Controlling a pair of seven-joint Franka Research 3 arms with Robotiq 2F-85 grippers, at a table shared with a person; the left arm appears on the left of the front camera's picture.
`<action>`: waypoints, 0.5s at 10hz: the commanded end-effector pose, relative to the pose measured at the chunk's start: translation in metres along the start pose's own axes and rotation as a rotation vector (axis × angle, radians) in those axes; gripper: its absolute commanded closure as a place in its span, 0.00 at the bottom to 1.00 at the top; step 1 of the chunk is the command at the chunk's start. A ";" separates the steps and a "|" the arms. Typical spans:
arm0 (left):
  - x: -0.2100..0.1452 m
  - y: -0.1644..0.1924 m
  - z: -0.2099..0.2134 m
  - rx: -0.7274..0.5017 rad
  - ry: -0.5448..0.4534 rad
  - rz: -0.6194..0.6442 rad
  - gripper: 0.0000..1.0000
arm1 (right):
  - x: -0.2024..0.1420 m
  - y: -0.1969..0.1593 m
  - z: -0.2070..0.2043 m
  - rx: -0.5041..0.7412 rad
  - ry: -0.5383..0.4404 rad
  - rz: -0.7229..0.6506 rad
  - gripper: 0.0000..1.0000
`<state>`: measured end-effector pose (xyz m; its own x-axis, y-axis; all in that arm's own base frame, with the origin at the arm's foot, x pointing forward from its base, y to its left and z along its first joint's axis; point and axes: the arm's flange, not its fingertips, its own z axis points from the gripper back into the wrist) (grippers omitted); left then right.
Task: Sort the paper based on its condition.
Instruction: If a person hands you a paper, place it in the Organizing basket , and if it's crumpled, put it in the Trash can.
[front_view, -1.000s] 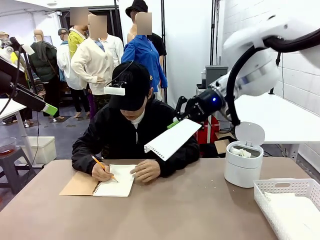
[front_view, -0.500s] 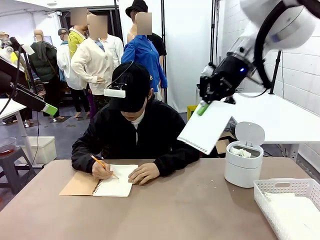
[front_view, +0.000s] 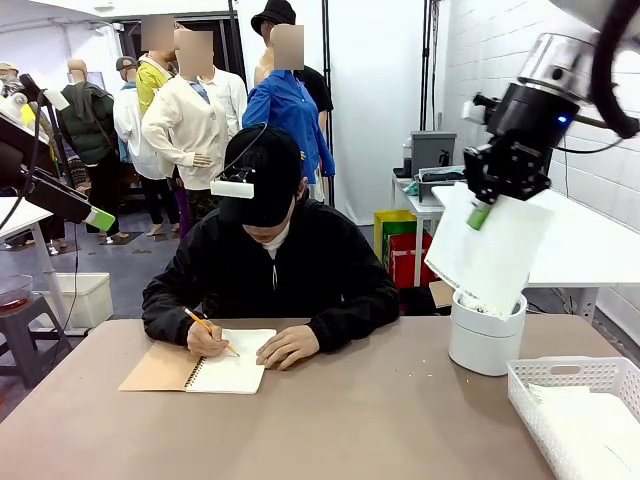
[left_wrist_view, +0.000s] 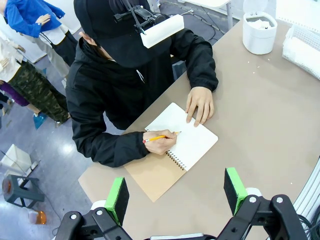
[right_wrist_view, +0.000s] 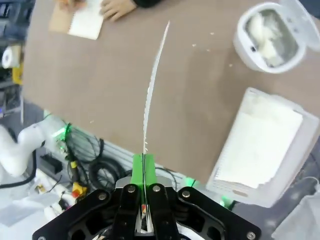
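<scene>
**Paper sheet held in the air above the bin, right arm carrying**

Table (front_view: 330, 420) is brown; the person (front_view: 270, 270) sits at the far side writing in a spiral notebook (front_view: 205, 372) with a pencil, one hand flat on the page.

White mesh basket (front_view: 560, 385) at the table's right corner holds flat sheets, likely the spot for smooth paper. Round white bin (front_view: 485, 345) beside it holds crumpled wads (right_wrist_view: 262, 37), so probably the wrinkled pile.

Right gripper (front_view: 482, 212) hangs high over the bin, jaws clamped on the top edge of a smooth sheet (front_view: 490, 255) so it dangles freely. The sheet is flat, white, uncreased, with a perforated edge; judged bound for the basket.

Left gripper (left_wrist_view: 176, 192) hovers over the notebook side, jaws spread wide, holding nothing.
</scene>
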<state>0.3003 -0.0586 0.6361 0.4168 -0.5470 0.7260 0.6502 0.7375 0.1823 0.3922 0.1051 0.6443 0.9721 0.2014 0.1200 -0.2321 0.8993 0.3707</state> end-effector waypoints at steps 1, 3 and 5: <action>0.000 0.000 0.000 0.006 0.004 0.001 0.00 | -0.040 -0.030 -0.019 -0.022 -0.103 -0.032 1.00; 0.000 0.000 0.000 0.006 0.004 0.001 0.00 | -0.070 -0.057 -0.025 0.026 -0.217 -0.077 1.00; 0.000 0.000 0.000 0.006 0.004 0.001 0.00 | -0.082 -0.083 -0.026 0.112 -0.267 -0.249 1.00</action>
<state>0.3003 -0.0585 0.6362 0.4168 -0.5468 0.7262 0.6502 0.7376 0.1823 0.3340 0.0249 0.5869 0.9688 -0.0478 0.2432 -0.0667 0.8948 0.4416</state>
